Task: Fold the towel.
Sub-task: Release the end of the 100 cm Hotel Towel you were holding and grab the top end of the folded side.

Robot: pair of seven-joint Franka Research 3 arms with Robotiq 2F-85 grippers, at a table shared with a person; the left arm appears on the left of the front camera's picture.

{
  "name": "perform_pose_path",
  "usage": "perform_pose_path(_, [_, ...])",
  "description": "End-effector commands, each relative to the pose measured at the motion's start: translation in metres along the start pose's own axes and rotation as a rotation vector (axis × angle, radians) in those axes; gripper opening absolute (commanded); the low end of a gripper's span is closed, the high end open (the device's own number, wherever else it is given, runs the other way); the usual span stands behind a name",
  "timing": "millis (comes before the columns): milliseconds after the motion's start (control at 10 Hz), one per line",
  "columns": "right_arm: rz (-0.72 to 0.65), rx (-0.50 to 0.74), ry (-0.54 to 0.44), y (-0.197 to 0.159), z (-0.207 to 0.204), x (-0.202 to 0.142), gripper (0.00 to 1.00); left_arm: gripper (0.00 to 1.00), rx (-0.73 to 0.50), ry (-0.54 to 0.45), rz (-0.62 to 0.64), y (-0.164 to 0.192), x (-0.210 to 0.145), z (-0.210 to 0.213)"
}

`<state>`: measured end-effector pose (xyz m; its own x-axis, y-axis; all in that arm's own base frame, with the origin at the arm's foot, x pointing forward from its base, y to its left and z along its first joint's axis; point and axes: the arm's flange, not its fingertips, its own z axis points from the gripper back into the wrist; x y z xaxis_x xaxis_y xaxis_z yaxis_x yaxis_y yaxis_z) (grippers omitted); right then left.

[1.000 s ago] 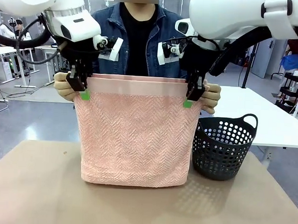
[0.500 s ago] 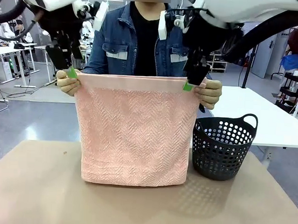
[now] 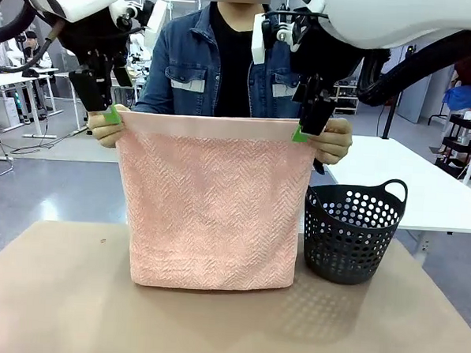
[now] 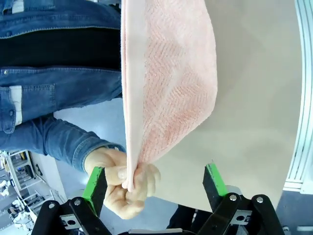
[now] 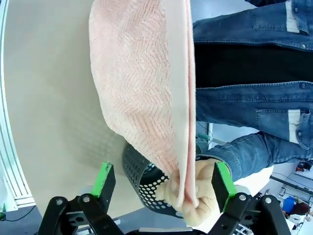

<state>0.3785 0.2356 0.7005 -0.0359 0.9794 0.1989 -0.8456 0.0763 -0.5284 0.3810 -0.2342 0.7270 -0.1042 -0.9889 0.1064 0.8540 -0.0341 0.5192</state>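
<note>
A person (image 3: 225, 65) in a blue denim jacket stands at the top middle of the front view and holds up the towel (image 3: 214, 207). The pink towel hangs flat in the middle of the frame, with its plain band along the top. Its bottom edge reaches down to the brown table (image 3: 55, 301).

One hand (image 3: 104, 130) pinches the top left corner of the towel. The other hand (image 3: 334, 142) pinches the top right corner.

The left gripper (image 3: 105, 106) is at the upper left, right by that corner. In the left wrist view its jaws are wide apart. The hand and the towel corner sit between the 2 green pads (image 4: 95, 181), and the pads do not squeeze the cloth.

The right gripper (image 3: 308, 126) is at the upper right, by the other corner. In the right wrist view its jaws are wide apart too, with the hand and the towel corner between them.

A dark basket (image 3: 351, 230) with holes stands on the table at the lower right, just beside the towel.
</note>
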Motion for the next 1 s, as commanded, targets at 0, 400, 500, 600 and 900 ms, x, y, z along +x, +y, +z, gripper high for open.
perform_pose_path(0, [0.028,-0.01,0.017,-0.012,-0.006,0.005,1.0,1.0,-0.006,-0.039,-0.023,0.012,0.006,-0.004])
perform_pose_path(400, [0.025,0.06,0.038,-0.045,-0.035,0.012,1.0,1.0,-0.088,-0.022,-0.02,0.045,0.016,-0.034])
perform_pose_path(500, [0.02,0.079,0.043,-0.05,-0.043,0.012,1.0,1.0,-0.128,-0.021,-0.006,0.051,0.016,-0.042])
perform_pose_path(600, [0.013,0.096,0.053,-0.052,-0.052,0.013,1.0,1.0,-0.152,-0.009,0.003,0.056,0.017,-0.051])
perform_pose_path(900, [-0.004,0.137,0.068,-0.052,-0.066,0.013,0.91,0.55,-0.206,0.018,0.022,0.059,0.011,-0.067])
